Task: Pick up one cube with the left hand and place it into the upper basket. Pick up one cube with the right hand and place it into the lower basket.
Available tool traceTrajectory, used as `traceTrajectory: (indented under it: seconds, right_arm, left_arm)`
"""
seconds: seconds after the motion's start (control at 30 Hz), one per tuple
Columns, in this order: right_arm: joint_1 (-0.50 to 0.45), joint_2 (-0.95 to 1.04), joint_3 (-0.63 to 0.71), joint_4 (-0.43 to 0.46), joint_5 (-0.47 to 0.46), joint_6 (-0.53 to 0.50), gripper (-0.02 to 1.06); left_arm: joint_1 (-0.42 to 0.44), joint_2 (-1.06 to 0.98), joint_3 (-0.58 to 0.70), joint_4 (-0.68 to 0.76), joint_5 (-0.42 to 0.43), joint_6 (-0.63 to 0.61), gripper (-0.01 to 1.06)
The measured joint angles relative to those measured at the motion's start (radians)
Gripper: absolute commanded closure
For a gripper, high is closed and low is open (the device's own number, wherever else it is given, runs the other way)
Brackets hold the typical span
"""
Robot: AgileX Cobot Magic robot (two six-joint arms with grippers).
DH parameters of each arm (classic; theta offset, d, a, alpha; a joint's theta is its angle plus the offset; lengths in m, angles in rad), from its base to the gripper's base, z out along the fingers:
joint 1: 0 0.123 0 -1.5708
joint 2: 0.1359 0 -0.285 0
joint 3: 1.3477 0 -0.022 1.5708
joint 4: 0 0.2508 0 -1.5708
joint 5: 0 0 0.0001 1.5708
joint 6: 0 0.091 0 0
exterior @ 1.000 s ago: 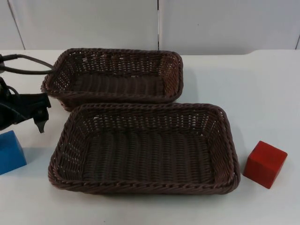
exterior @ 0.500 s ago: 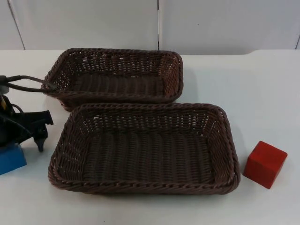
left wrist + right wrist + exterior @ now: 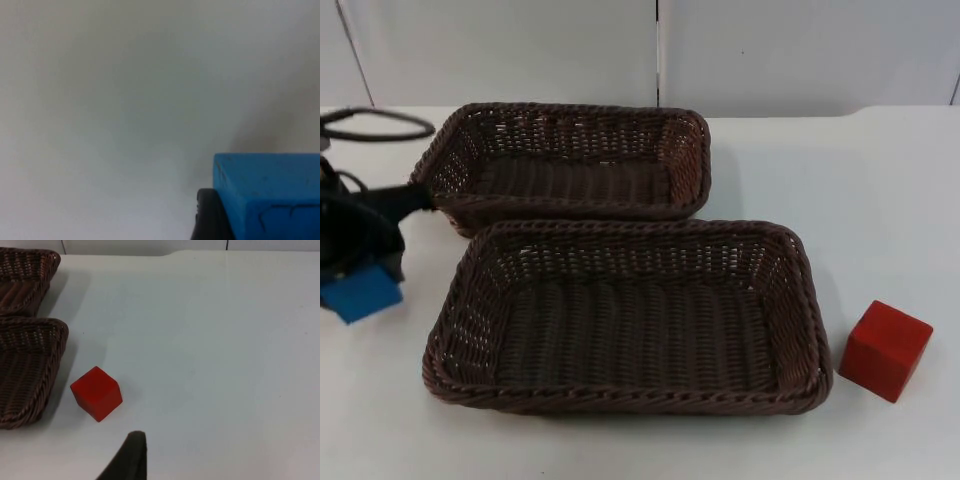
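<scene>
Two wicker baskets sitting mid-table: upper basket nearer wall, lower basket nearer camera. Left gripper clamping blue cube beside baskets' left, apparently lifting it for upper basket. Red cube resting on table just beside lower basket's right. Right gripper waiting, fingers open.

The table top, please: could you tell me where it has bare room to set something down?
The table is bare right of the upper basket and behind the red cube. It is crowded at the left, where the left gripper holds the blue cube beside the lower basket.
</scene>
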Motion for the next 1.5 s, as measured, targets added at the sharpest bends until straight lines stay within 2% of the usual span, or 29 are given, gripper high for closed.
traceTrajectory:
  seconds: [0.23, 0.37, 0.7, 1.43, 1.5]
  right_arm:
    - [0.000, 0.000, 0.000, 0.000, 0.000, 0.000, -0.01]
    - [0.000, 0.000, 0.000, 0.000, 0.000, 0.000, -0.01]
    - [0.000, 0.000, 0.000, 0.000, 0.000, 0.000, -0.01]
    - [0.000, 0.000, 0.000, 0.000, 0.000, 0.000, -0.01]
    - [0.000, 0.000, 0.000, 0.000, 0.000, 0.000, -0.01]
  left_arm:
    - [-0.005, -0.131, 0.000, -0.026, 0.034, 0.058, 1.05]
    - [-0.007, -0.291, 0.000, -0.028, 0.040, 0.126, 1.05]
    - [-0.007, -0.510, 0.000, -0.032, 0.084, 0.269, 1.05]
    - [-0.007, -0.534, 0.000, -0.059, 0.088, 0.347, 1.05]
    - [-0.007, -0.534, 0.000, -0.092, 0.083, 0.386, 1.05]
